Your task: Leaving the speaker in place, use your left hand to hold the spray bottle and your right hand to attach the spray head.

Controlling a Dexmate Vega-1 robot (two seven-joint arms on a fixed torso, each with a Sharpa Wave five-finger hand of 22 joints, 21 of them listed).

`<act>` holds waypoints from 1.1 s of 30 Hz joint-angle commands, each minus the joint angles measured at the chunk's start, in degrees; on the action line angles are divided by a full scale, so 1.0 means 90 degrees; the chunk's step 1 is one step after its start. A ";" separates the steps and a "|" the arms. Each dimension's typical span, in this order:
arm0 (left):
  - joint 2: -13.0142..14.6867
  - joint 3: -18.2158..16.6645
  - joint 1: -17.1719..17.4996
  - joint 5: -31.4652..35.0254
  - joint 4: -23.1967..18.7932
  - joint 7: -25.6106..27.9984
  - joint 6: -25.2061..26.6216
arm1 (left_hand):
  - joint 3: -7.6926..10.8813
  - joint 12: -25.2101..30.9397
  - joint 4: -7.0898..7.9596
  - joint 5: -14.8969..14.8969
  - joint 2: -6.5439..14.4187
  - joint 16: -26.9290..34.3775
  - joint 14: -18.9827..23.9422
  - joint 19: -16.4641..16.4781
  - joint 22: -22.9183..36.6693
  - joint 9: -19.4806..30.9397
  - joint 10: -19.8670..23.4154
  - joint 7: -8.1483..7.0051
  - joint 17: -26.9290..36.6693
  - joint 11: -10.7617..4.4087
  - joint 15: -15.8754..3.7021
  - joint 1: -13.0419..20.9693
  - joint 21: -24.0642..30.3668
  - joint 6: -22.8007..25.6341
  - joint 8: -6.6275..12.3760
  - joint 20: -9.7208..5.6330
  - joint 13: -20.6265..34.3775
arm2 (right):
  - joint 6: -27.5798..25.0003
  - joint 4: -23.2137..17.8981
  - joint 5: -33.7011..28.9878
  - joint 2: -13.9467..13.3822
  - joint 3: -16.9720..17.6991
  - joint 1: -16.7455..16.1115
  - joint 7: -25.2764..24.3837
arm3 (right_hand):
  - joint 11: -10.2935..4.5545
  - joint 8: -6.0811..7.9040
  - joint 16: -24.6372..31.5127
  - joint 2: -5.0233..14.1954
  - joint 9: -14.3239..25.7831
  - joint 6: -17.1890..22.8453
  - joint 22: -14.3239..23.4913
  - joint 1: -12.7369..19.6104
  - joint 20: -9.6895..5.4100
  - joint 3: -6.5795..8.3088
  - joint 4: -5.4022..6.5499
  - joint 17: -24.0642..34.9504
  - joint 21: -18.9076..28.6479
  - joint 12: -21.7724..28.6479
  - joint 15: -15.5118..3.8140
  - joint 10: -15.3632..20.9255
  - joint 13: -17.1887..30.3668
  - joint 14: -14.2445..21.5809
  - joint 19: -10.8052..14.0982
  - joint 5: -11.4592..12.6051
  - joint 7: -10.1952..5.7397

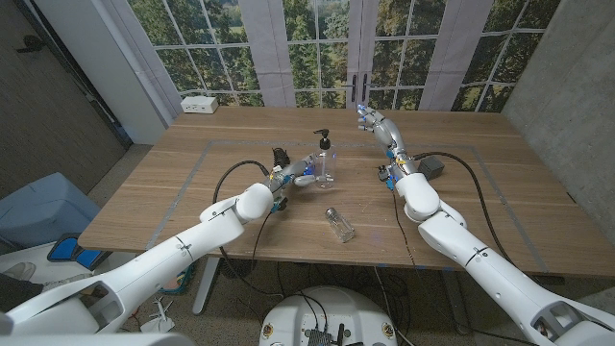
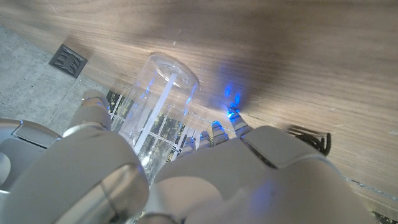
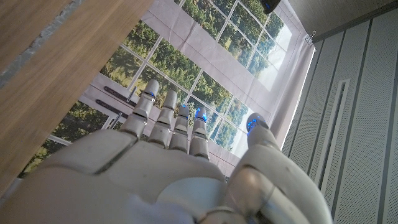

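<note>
Head view: nearest the camera is a small clear jar (image 1: 339,224) lying on its side on the wooden table (image 1: 500,197), toward the near edge from the spray bottle (image 1: 325,165), well apart from it. The bottle stands upright near the table's middle, clear body, black spray head (image 1: 325,140) on its top. Left hand (image 1: 291,176) is right against the bottle's left side, fingers around the lower body; looks like a grip. Right hand (image 1: 377,126) is up and to the right of the bottle, beyond it, apart from it, fingers stretched out and slightly apart, nothing in them. Small dark grey box (image 1: 429,166) lies right of the bottle, just beside the right forearm; can't tell if that is the speaker. White socket box (image 1: 200,105) sits at the far left corner, well away from the bottle.

Left wrist view: left hand (image 2: 186,180) has thumb on one side of the clear spray bottle (image 2: 155,118), fingers on the other, bottle between them and touching. Bottle's base rests on the table (image 2: 298,56). Dark cable (image 2: 311,138) lies on the wood near the fingertips.

Right wrist view: right hand (image 3: 168,174) is extended, fingers side by side with small gaps, thumb apart, holding nothing. Table edge (image 3: 43,56) to one side, window panes (image 3: 186,56) and a curtain behind.
</note>
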 commanded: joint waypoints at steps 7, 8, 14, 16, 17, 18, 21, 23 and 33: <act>0.0025 -0.0384 0.0248 -0.0578 0.0096 0.0140 -0.1313 | -0.0170 0.0100 0.0165 0.0023 -0.0046 0.0047 -0.0190 -0.0252 0.0036 -0.0001 -0.0377 -0.0290 0.0039 -0.0104 -0.0052 -0.0497 -0.0076 -0.0572 0.0154 -0.0039 0.0013 | -0.0159 0.0039 -0.0025 -0.0042 -0.0037 0.0038 0.0017 | 0.0060 0.0028 0.0003 -0.0045 -0.0068 0.0007 0.0001 -0.0184 -0.0131 -0.0089 0.0060 -0.0009 -0.0011 0.0057 0.0080 0.0026 -0.0010 -0.0026 0.0021 -0.0074 0.0024; 0.0012 -0.0421 0.0275 -0.0639 0.0112 0.0151 -0.1398 | -0.0186 0.0113 0.0179 0.0024 -0.0052 0.0055 -0.0184 -0.0249 0.0037 -0.0003 -0.0353 -0.0271 0.0041 -0.0107 -0.0068 -0.0541 -0.0078 -0.0544 0.0164 -0.0054 0.0012 | -0.0184 0.0049 -0.0027 -0.0046 -0.0042 0.0046 0.0021 | 0.0061 0.0034 -0.0003 -0.0054 -0.0078 0.0019 0.0000 -0.0209 -0.0157 -0.0103 0.0069 -0.0014 -0.0019 0.0060 0.0087 0.0031 -0.0013 -0.0031 0.0005 -0.0086 0.0023; -0.0018 -0.0644 0.0437 -0.1121 0.0118 0.0054 -0.1578 | -0.0270 0.0162 0.0246 0.0034 -0.0085 0.0079 -0.0184 -0.0150 0.0036 -0.0017 -0.0236 -0.0186 0.0041 -0.0198 -0.0244 -0.0778 -0.0061 -0.0394 0.0198 -0.0154 0.0000 | -0.0253 0.0155 0.0046 -0.0048 -0.0079 0.0113 0.0104 | 0.0051 0.0052 -0.0113 -0.0098 -0.0173 0.0065 -0.0009 -0.0393 -0.0352 -0.0198 0.0129 -0.0086 -0.0058 0.0043 0.0025 -0.0012 -0.0052 -0.0196 -0.0033 -0.0170 0.0001; -0.0021 -0.0727 0.0510 -0.1291 0.0096 0.0041 -0.1637 | -0.0292 0.0179 0.0263 0.0038 -0.0090 0.0103 -0.0131 -0.0076 0.0035 -0.0023 -0.0181 -0.0171 0.0038 -0.0223 -0.0282 -0.0849 -0.0041 -0.0326 0.0214 -0.0198 -0.0005 | -0.0272 0.0199 0.0065 -0.0036 -0.0092 0.0138 0.0117 | 0.0041 0.0053 -0.0153 -0.0103 -0.0197 0.0067 -0.0013 -0.0428 -0.0392 -0.0214 0.0136 -0.0110 -0.0071 0.0035 0.0007 -0.0029 -0.0066 -0.0258 -0.0044 -0.0186 -0.0006; -0.0008 -0.0760 0.0536 -0.1372 0.0078 0.0004 -0.1661 | -0.0298 0.0186 0.0268 0.0040 -0.0091 0.0107 -0.0120 -0.0055 0.0034 -0.0025 -0.0158 -0.0176 0.0037 -0.0249 -0.0286 -0.0871 -0.0036 -0.0305 0.0217 -0.0207 -0.0007 | -0.0267 0.0230 0.0068 -0.0038 -0.0104 0.0157 0.0137 | 0.0036 0.0051 -0.0170 -0.0105 -0.0210 0.0064 -0.0015 -0.0444 -0.0389 -0.0222 0.0139 -0.0124 -0.0076 0.0032 -0.0027 -0.0034 -0.0073 -0.0280 -0.0047 -0.0194 -0.0012; 0.0004 -0.0792 0.0561 -0.1430 0.0061 -0.0013 -0.1692 | -0.0299 0.0186 0.0269 0.0041 -0.0091 0.0109 -0.0116 -0.0049 0.0034 -0.0025 -0.0156 -0.0175 0.0037 -0.0254 -0.0283 -0.0875 -0.0034 -0.0300 0.0218 -0.0206 -0.0008 | -0.0280 0.0252 0.0083 -0.0032 -0.0111 0.0172 0.0149 | 0.0038 0.0046 -0.0185 -0.0107 -0.0225 0.0051 -0.0018 -0.0463 -0.0411 -0.0230 0.0142 -0.0141 -0.0088 0.0024 -0.0017 -0.0052 -0.0084 -0.0291 -0.0062 -0.0202 -0.0041; 0.0018 -0.0897 0.0668 -0.1590 -0.0006 0.0010 -0.1768 | -0.0311 0.0187 0.0278 0.0044 -0.0093 0.0105 -0.0124 -0.0052 0.0032 -0.0029 -0.0143 -0.0187 0.0034 -0.0289 -0.0298 -0.0913 -0.0041 -0.0285 0.0216 -0.0214 -0.0011 | -0.0307 0.0319 0.0110 -0.0016 -0.0139 0.0219 0.0180 | 0.0033 0.0035 -0.0261 -0.0108 -0.0265 0.0018 -0.0026 -0.0511 -0.0451 -0.0249 0.0149 -0.0192 -0.0127 0.0020 -0.0038 -0.0059 -0.0113 -0.0408 -0.0118 -0.0223 -0.0067; 0.0021 -0.0969 0.0745 -0.1726 -0.0038 0.0011 -0.1827 | -0.0327 0.0171 0.0291 0.0048 -0.0096 0.0085 -0.0174 -0.0094 0.0029 -0.0034 -0.0171 -0.0200 0.0031 -0.0317 -0.0317 -0.0965 -0.0065 -0.0280 0.0207 -0.0226 -0.0016 | -0.0289 0.0381 0.0107 -0.0005 -0.0163 0.0258 0.0201 | 0.0003 0.0028 -0.0316 -0.0109 -0.0293 -0.0011 -0.0033 -0.0544 -0.0507 -0.0262 0.0150 -0.0236 -0.0152 0.0002 -0.0086 -0.0100 -0.0138 -0.0486 -0.0145 -0.0236 -0.0081; 0.0017 -0.1304 0.1119 -0.2306 -0.0133 0.0048 -0.2225 | -0.0421 0.0166 0.0391 0.0108 -0.0043 0.0096 -0.0129 0.0176 -0.0013 -0.0071 -0.0032 -0.0491 -0.0015 -0.0717 -0.0631 -0.1360 -0.0054 0.0045 0.0217 -0.0617 -0.0061 | -0.0296 0.0563 0.0229 0.0034 -0.0196 0.0349 0.0265 | -0.0072 0.0025 -0.0516 -0.0104 -0.0399 -0.0090 -0.0067 -0.0679 -0.0939 -0.0309 0.0160 -0.0461 -0.0240 -0.0035 -0.0204 -0.0201 -0.0268 -0.0699 -0.0156 -0.0291 -0.0121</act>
